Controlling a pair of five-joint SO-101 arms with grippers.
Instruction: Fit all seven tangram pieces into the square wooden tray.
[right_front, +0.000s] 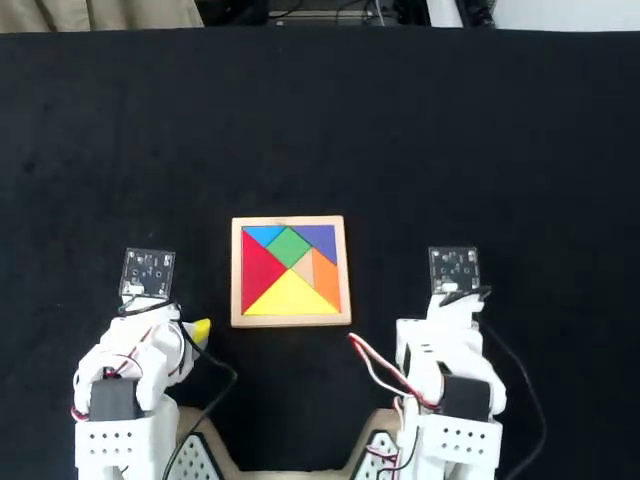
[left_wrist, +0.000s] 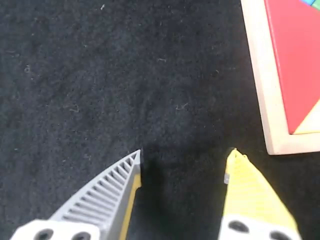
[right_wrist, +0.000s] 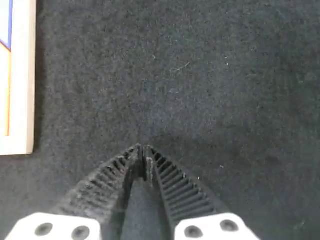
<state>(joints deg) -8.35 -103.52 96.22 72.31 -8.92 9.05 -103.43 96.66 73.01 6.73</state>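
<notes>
Left gripper (left_wrist: 186, 155) is seen spread apart just beside the wooden tray (left_wrist: 266, 75); right gripper (right_wrist: 144, 150) is pressed together near the tray's other side.

High camera overhead, downward; both wrist cameras low over the table (right_front: 450, 130), a tray (right_front: 290, 320) edge in each.

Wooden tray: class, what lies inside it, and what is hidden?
The wooden tray holds a red piece, yellow piece, green piece, orange piece and others, filling it. They cover its floor, which cannot be seen.
</notes>
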